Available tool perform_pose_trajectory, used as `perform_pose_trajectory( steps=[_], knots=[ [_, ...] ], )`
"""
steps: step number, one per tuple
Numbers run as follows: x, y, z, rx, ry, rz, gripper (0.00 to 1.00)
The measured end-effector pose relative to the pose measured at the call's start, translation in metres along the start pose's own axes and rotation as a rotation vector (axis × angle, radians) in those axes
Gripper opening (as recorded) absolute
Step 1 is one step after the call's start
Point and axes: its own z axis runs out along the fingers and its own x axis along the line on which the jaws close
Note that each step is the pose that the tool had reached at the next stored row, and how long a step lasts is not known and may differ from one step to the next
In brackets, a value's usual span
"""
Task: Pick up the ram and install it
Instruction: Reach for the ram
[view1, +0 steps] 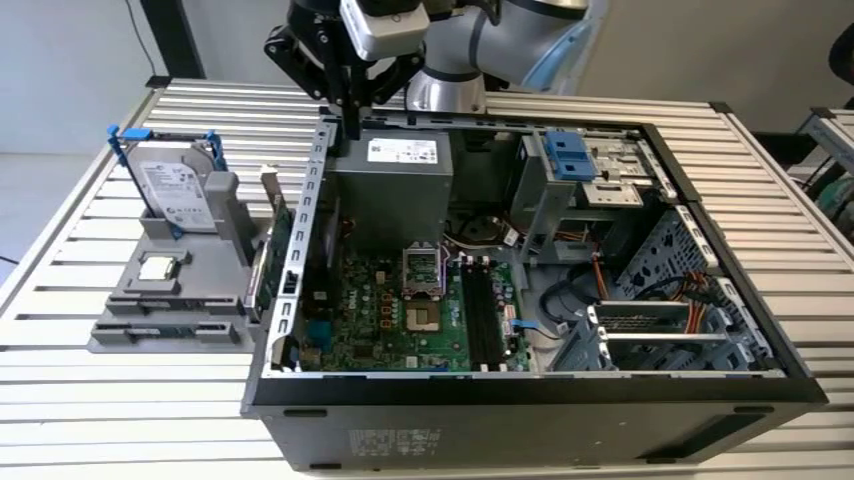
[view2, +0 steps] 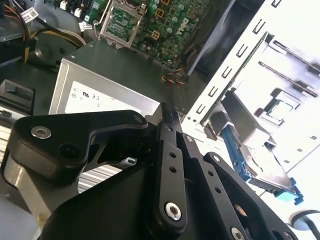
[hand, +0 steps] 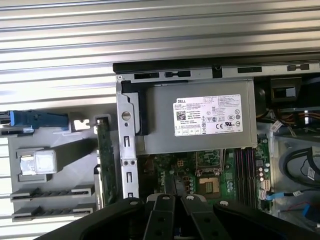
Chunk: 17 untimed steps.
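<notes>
Exterior view: the end effector (view1: 351, 133) hangs over the case's (view1: 534, 400) far corner, fingers together and empty. The ram (view1: 276, 255) stands on edge in the holder (view1: 134, 300), just outside the case wall on the exterior view's left, not yet picked. Grasping it likely calls for parted fingers squared across its thin edge.

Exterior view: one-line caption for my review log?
Gripper, shut and empty, above the computer case's corner near the power supply; the ram stands at the gray fixture beside the case.

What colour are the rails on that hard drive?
Blue rails, clearest in the exterior view.
</notes>
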Motion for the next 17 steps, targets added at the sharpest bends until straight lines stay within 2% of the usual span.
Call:
perform_pose_trajectory(
  steps=[8, 17],
  knots=[
    [0.0104, -0.0009, -0.0002, -0.0001, 0.0, 0.0, 0.0],
    [0.0182, -0.0017, -0.0004, 0.0, 0.0, -0.001, 0.0]
  ],
)
